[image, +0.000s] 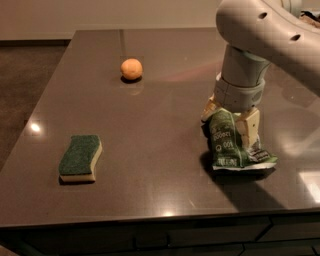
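The gripper (231, 122) stands on the right side of the table (150, 125), nearer the near edge than the far one, pointing straight down from a thick, pale, smooth-shelled arm (260, 30). Its two cream fingers (250, 129) are closing on the upper end of a green crisp bag (230, 147), one on each side of it. The bag is crumpled foil with white print. It rests on the tabletop, and its lower end reaches towards the near edge.

The table is a dark grey-brown slab, smooth and glossy, with lamp glints on it and straight, sharp edges. The near edge runs across in front of the bag, and the left edge slants away towards the far wall. A broad stretch of bare surface lies left of the gripper.

An orange (131, 69), round and matt, sits at the far left-centre, well apart from the bag. A sponge (80, 157), a soft rounded block with a rough green top over a pale yellow base, lies near left, close to the left edge.
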